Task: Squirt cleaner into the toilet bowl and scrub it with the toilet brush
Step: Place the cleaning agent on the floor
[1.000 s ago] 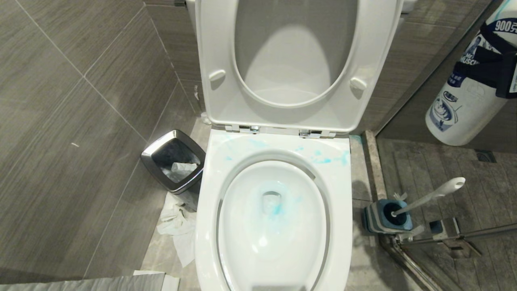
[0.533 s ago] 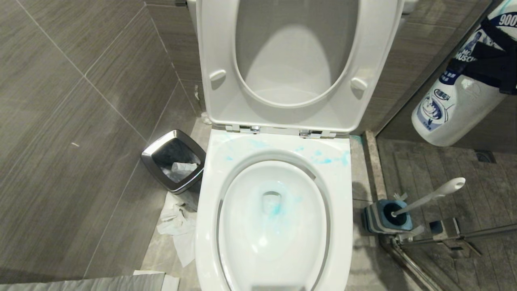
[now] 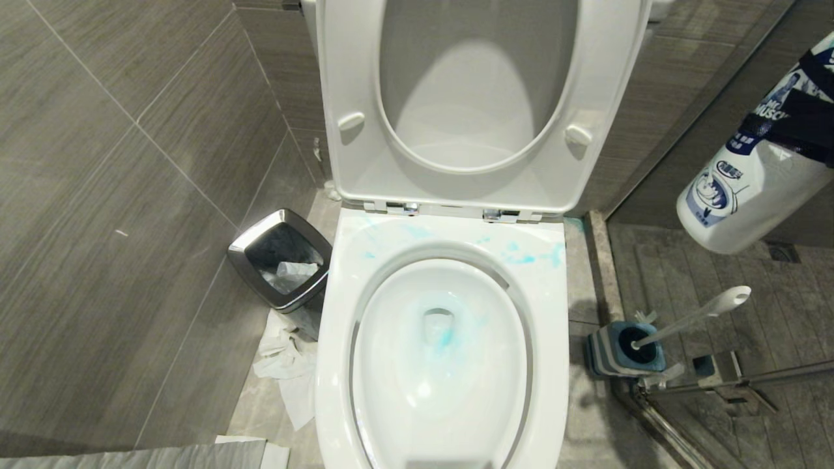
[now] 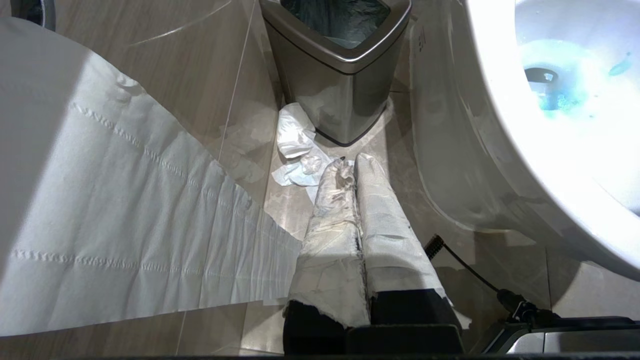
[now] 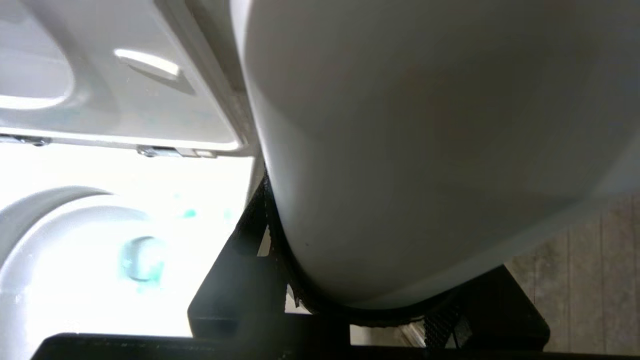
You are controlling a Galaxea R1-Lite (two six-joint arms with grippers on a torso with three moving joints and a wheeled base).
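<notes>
While clamped in the right gripper [image 3: 805,120], cleaner bottle [image 3: 749,189] lower than before, beside blue-smeared toilet bowl [image 3: 554,312], grey tiled floor [image 3: 749,273]; left gripper [image 4: 352,170] shut.

Glossy ceramic toilet bowl [image 3: 554,306], brushed-steel bin [image 3: 242,247]
</notes>
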